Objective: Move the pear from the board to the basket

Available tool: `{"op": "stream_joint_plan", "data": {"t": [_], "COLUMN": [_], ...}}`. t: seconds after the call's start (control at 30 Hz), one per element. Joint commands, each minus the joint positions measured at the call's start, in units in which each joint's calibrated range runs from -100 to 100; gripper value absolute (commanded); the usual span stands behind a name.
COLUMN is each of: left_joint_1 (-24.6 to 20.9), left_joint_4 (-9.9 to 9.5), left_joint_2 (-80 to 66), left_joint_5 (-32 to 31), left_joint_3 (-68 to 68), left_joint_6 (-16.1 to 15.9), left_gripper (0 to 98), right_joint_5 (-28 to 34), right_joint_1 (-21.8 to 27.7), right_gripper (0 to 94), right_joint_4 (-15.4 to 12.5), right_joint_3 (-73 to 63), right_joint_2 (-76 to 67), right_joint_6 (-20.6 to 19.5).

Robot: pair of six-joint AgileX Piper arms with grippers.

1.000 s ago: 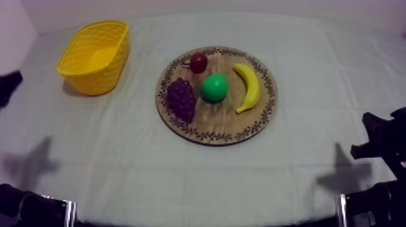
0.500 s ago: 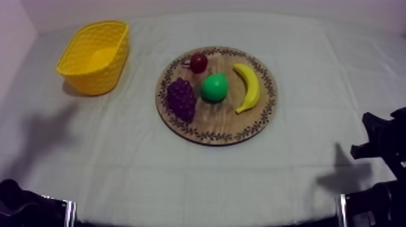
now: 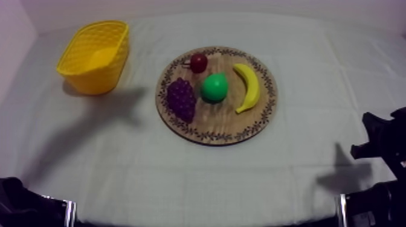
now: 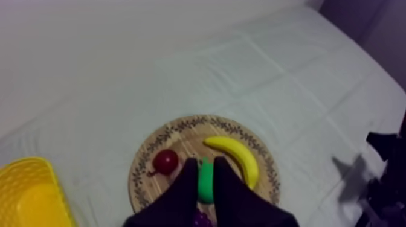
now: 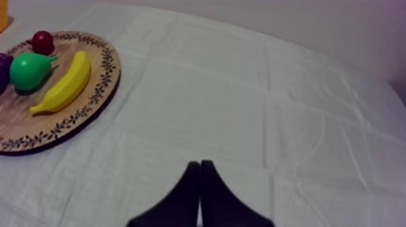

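Note:
The green pear (image 3: 214, 87) lies in the middle of the round wooden board (image 3: 208, 134), apart from the other fruit. The yellow basket (image 3: 90, 57) stands at the far left and has nothing in it. My left gripper (image 4: 205, 162) hangs high above the board, open by a narrow gap, and the pear (image 4: 205, 181) shows far below between its fingers (image 4: 184, 190). My right gripper (image 5: 200, 163) is shut on nothing over bare cloth, well to the right of the board (image 5: 72, 121) and the pear (image 5: 27, 69). The right arm (image 3: 380, 145) rests at the table's right edge.
Around the pear on the board lie purple grapes (image 3: 181, 99), a small red fruit (image 3: 198, 62) and a banana (image 3: 248, 87). A broad arm shadow (image 3: 103, 111) lies on the cloth between basket and board.
The dark shape at the left edge has left the top view. The arm's shadow has slid from the left side of the cloth toward the board. The right arm and the fruit have not moved.

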Motion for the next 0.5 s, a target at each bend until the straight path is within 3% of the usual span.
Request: {"op": "stream_joint_plan", "data": {"t": [0.0, 0.27, 0.47], "left_joint_1": [0.4, 0.2, -0.3], "left_joint_4": [0.03, 1.05, 4.23], "left_joint_2": [3.1, 9.7, 11.8], "left_joint_5": [-0.1, 1.7, 1.9], "left_joint_3": [0.3, 0.8, 0.1], "left_joint_6": [0.3, 1.5, -2.6], "left_gripper": [12.1, 21.0, 64.2], "right_joint_5": [0.0, 0.0, 0.0], "right_joint_1": [0.0, 0.0, 0.0], "right_gripper": [0.3, 0.3, 0.3], "right_joint_4": [0.0, 0.0, 0.0], "right_joint_3": [0.0, 0.0, 0.0], "right_joint_2": [0.0, 0.0, 0.0], "right_joint_6": [0.0, 0.0, 0.0]}}
